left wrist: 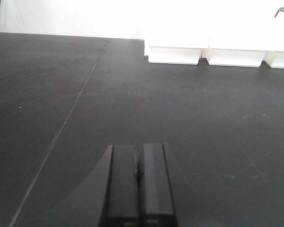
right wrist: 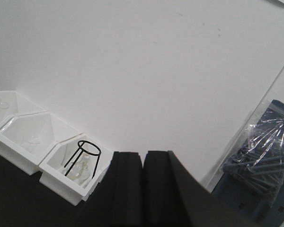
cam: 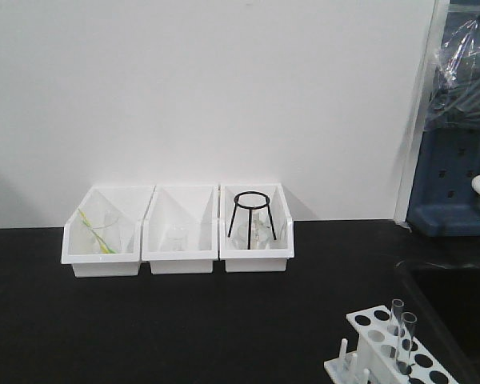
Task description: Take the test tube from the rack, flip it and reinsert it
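Observation:
The white rack [cam: 384,340] stands at the bottom right of the front view, partly cut off by the frame edge. Two clear test tubes [cam: 402,334] stand upright in its holes, and short pegs rise along its left side. Neither arm shows in the front view. My left gripper [left wrist: 138,158] is shut with nothing between its pads, low over the black tabletop [left wrist: 85,94]. My right gripper [right wrist: 143,158] is also shut and empty, raised and facing the white wall. The rack shows in neither wrist view.
Three white open-front bins [cam: 178,228] line the back wall; the right one holds a black wire tripod [cam: 249,214] and glassware. A blue container [cam: 456,184] with a plastic bag of items sits at the right, beyond a dark sink recess [cam: 456,296].

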Robot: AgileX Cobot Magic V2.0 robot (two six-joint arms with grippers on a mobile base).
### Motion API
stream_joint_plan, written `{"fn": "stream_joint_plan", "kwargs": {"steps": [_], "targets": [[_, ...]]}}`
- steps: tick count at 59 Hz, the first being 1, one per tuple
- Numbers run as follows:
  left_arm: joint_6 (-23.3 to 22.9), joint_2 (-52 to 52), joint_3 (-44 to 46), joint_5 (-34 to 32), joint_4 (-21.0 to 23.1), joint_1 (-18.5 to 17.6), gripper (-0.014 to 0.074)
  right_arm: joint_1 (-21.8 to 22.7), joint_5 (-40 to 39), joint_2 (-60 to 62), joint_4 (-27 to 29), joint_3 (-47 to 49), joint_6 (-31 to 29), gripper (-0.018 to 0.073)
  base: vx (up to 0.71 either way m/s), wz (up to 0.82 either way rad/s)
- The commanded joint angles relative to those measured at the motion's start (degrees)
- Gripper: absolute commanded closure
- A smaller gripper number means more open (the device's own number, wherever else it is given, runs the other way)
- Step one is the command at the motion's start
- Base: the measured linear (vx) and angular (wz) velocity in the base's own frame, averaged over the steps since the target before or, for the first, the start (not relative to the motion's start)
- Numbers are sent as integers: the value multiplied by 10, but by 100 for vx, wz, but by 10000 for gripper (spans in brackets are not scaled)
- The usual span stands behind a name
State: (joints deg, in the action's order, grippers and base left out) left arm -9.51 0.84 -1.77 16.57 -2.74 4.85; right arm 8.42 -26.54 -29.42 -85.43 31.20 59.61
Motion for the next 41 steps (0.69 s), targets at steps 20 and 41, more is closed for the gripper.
{"fn": "stream_joint_plan", "kwargs": {"steps": [20, 41], "targets": [[0, 7, -1, -50, 2, -3, 603, 2, 212, -14, 474, 16, -248, 571, 0, 0], [0, 7, -1, -50, 2, -3, 603, 2, 390, 87, 910, -50, -729, 571, 0, 0]]}}
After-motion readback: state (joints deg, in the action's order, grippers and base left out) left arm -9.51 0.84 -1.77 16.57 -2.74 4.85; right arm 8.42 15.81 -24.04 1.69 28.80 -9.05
